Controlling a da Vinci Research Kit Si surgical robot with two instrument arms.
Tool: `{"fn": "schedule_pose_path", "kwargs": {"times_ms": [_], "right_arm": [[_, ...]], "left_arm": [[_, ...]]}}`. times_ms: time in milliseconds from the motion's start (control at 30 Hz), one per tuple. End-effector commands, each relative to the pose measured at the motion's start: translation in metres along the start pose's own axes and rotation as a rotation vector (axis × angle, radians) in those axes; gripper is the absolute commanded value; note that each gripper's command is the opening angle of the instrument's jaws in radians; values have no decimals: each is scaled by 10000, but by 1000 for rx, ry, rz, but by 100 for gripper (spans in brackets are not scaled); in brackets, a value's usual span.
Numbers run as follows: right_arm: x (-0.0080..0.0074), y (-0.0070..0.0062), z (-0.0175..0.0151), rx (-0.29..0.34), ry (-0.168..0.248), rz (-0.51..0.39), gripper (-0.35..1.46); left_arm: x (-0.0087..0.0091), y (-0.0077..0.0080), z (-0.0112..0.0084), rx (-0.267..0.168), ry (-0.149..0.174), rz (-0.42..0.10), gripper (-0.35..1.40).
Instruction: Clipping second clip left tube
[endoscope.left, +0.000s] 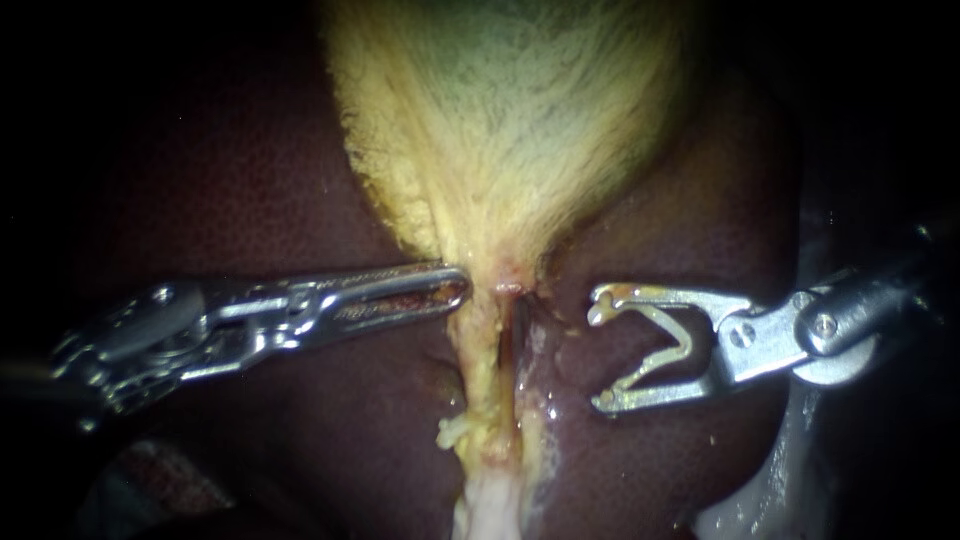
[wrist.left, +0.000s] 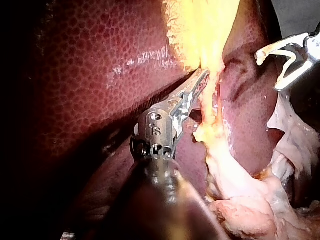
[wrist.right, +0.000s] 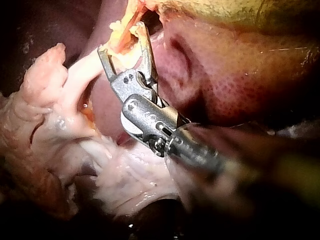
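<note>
The yellow gallbladder (endoscope.left: 500, 120) narrows to a neck, and a yellow tube (endoscope.left: 482, 380) runs down from it, with a paler strand (endoscope.left: 532, 400) beside it on the right. My left instrument (endoscope.left: 455, 290) comes in from the left. Its jaws lie together on the edge of the neck tissue, as the left wrist view also shows (wrist.left: 202, 79). My right instrument (endoscope.left: 600, 352) stands to the right of the tubes, apart from them. Its jaws are spread wide and carry a pale V-shaped clip (endoscope.left: 668, 345). In the right wrist view the right instrument (wrist.right: 121, 39) has its tips pointing at the yellow strand.
Dark red liver (endoscope.left: 250, 200) lies around and under the gallbladder. Pale, ragged fatty tissue (wrist.left: 250, 200) hangs past the tubes' lower end and lies beside the right instrument's shaft (wrist.right: 50, 125). My right instrument (wrist.left: 269, 70) shows beyond the tubes in the left wrist view.
</note>
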Motion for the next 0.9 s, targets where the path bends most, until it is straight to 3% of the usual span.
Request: {"fn": "schedule_pose_path", "kwargs": {"times_ms": [33, 200, 467, 633, 900], "right_arm": [[0, 0, 0, 0, 0, 0, 60], [-4, -6, 11, 7, 3, 17, 60], [-23, -27, 71, 41, 11, 136, 59], [-37, -32, 116, 62, 12, 189, 59], [-51, -21, 156, 64, 7, 228, 59]], "left_arm": [[0, 0, 0, 0, 0, 0, -35], [-7, 2, -9, -5, -10, -4, -35], [-56, 16, -58, -23, -86, -37, -35], [-56, 17, -73, -27, -93, -39, -35], [-55, 7, -81, -31, -97, -34, -35]]}}
